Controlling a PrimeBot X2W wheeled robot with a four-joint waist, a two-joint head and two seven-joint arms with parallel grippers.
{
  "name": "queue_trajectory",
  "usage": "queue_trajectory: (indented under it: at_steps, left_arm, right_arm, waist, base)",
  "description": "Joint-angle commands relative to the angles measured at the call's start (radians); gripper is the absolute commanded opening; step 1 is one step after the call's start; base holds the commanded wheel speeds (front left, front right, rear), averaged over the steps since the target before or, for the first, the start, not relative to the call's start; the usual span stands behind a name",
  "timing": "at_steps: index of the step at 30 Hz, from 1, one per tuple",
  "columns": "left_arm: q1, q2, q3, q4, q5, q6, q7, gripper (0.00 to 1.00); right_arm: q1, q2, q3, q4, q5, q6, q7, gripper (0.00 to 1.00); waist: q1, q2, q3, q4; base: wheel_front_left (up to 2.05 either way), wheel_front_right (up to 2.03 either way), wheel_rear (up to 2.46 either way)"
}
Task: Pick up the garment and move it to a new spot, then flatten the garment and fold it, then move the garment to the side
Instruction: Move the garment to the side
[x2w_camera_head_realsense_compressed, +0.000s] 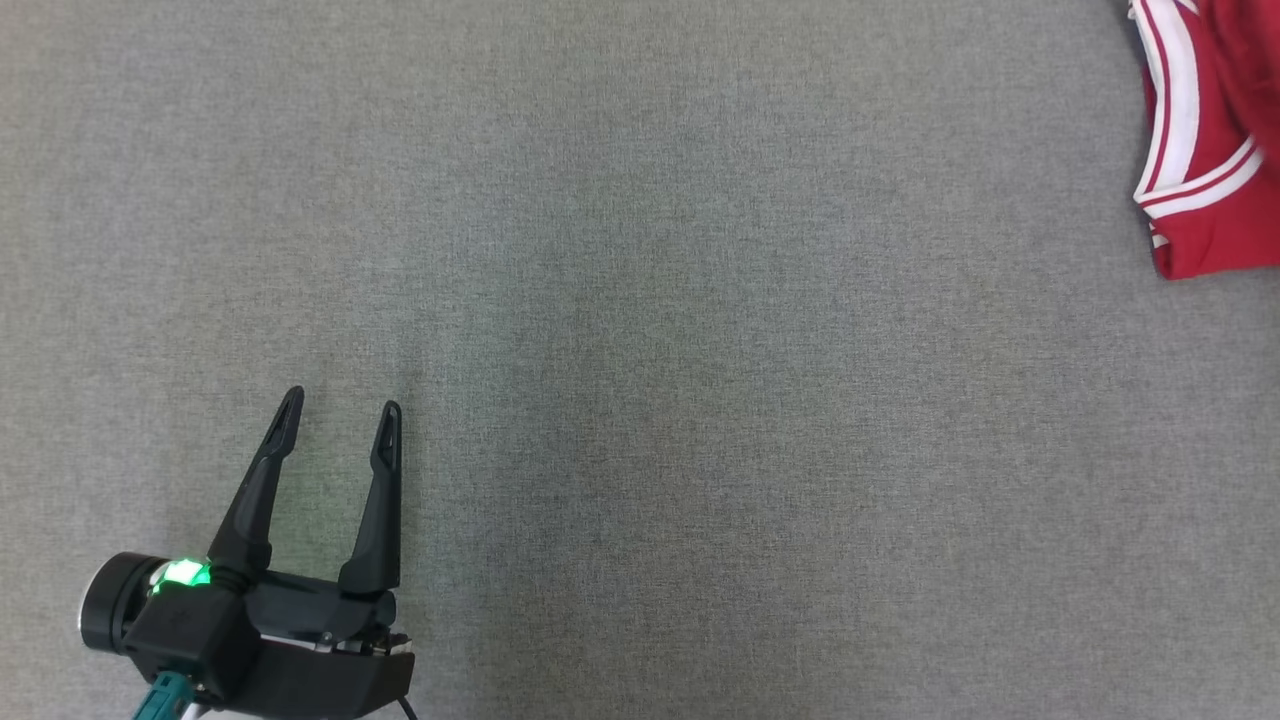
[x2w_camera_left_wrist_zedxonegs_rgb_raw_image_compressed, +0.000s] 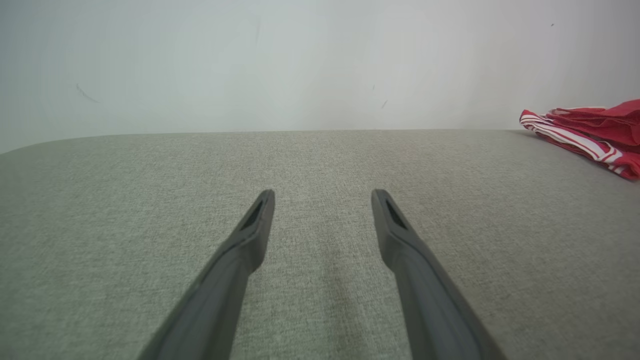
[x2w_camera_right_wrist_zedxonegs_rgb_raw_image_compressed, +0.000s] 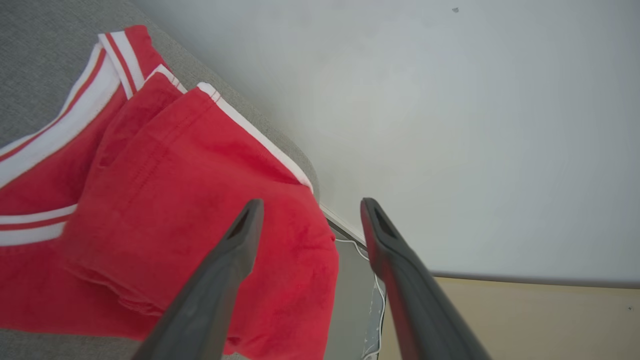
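Note:
The garment (x2w_camera_head_realsense_compressed: 1205, 140) is red with white stripes and lies folded at the far right edge of the grey table; it also appears in the left wrist view (x2w_camera_left_wrist_zedxonegs_rgb_raw_image_compressed: 595, 132) at the right. In the right wrist view the garment (x2w_camera_right_wrist_zedxonegs_rgb_raw_image_compressed: 150, 200) lies below and to the left of my right gripper (x2w_camera_right_wrist_zedxonegs_rgb_raw_image_compressed: 309, 206), whose fingers are open with nothing between them; the garment's edge hangs past the table's side. My left gripper (x2w_camera_head_realsense_compressed: 342, 407) rests at the lower left of the table, open and empty, far from the garment, and its fingers (x2w_camera_left_wrist_zedxonegs_rgb_raw_image_compressed: 255, 225) point along the cloth surface.
The grey fabric tabletop (x2w_camera_head_realsense_compressed: 640, 330) spreads wide between my left gripper and the garment. A pale wall (x2w_camera_left_wrist_zedxonegs_rgb_raw_image_compressed: 300, 65) stands behind the table. Beside the table's right side I see a beige floor (x2w_camera_right_wrist_zedxonegs_rgb_raw_image_compressed: 540, 320) and a thin white cable (x2w_camera_right_wrist_zedxonegs_rgb_raw_image_compressed: 372, 280).

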Motion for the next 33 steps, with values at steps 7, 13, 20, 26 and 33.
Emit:
queue_trajectory:
  at_steps: [7, 13, 20, 26, 33]
  left_arm:
    - [0.012, -0.006, -0.002, 0.013, -0.009, 0.006, -0.001, 1.00]
    - [0.028, -0.011, 0.003, 0.025, -0.026, 0.012, -0.001, 1.00]
    - [0.061, -0.017, 0.017, 0.037, -0.047, 0.027, -0.001, 1.00]
    - [0.105, -0.019, 0.032, 0.050, -0.054, 0.036, -0.001, 1.00]
    - [0.145, -0.021, 0.054, 0.057, -0.059, 0.044, -0.001, 1.00]
  right_arm:
    - [-0.034, 0.017, -0.003, 0.032, 0.053, -0.001, -0.075, 1.00]
    - [0.019, 0.102, -0.092, 0.131, 0.187, -0.001, -0.234, 1.00]
    - [0.125, 0.204, -0.189, 0.221, 0.298, -0.001, -0.399, 1.00]
    - [0.229, 0.309, -0.273, 0.261, 0.335, -0.001, -0.493, 1.00]
    - [0.383, 0.420, -0.478, 0.182, 0.284, -0.001, -0.502, 1.00]
  waist:
    - [0.0000, 0.0000, -0.034, 0.001]
    - [0.0000, 0.0000, -0.092, 0.003]
    - [0.0000, 0.0000, -0.171, 0.010]
    - [0.0000, 0.0000, -0.248, 0.011]
    - [0.0000, 0.0000, -0.312, 0.015]
  base:
    - [0.00, 0.00, 0.00]
    - [0.00, 0.00, 0.00]
    - [0.00, 0.00, 0.00]
    - [0.00, 0.00, 0.00]
    - [0.00, 0.00, 0.00]
